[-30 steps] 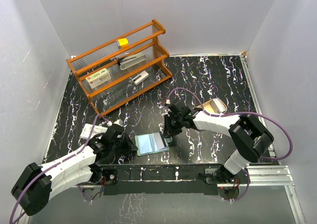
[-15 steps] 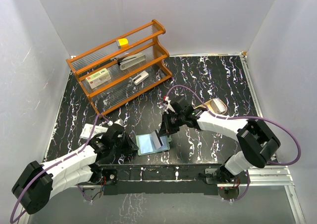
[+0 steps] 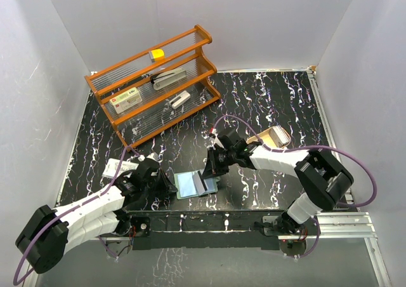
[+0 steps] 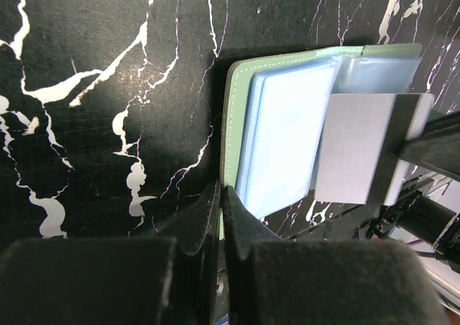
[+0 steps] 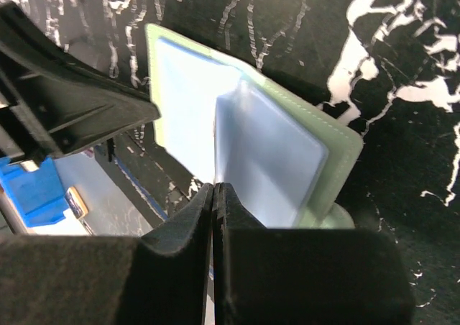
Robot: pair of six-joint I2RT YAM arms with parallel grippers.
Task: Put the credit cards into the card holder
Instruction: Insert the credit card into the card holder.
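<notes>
Both jaws closed: right gripper (image 3: 210, 169) pinches card (image 4: 356, 149) over open holder (image 3: 189, 184); left gripper (image 3: 169, 186) at holder's left edge.

Left arm (image 3: 95, 207), right arm (image 3: 279, 157) low, reaching inward; jaws closed.

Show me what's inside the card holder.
Pale blue sleeves fill the card holder; a credit card held by the right gripper overlaps them. Cards within the sleeves cannot be seen.
</notes>
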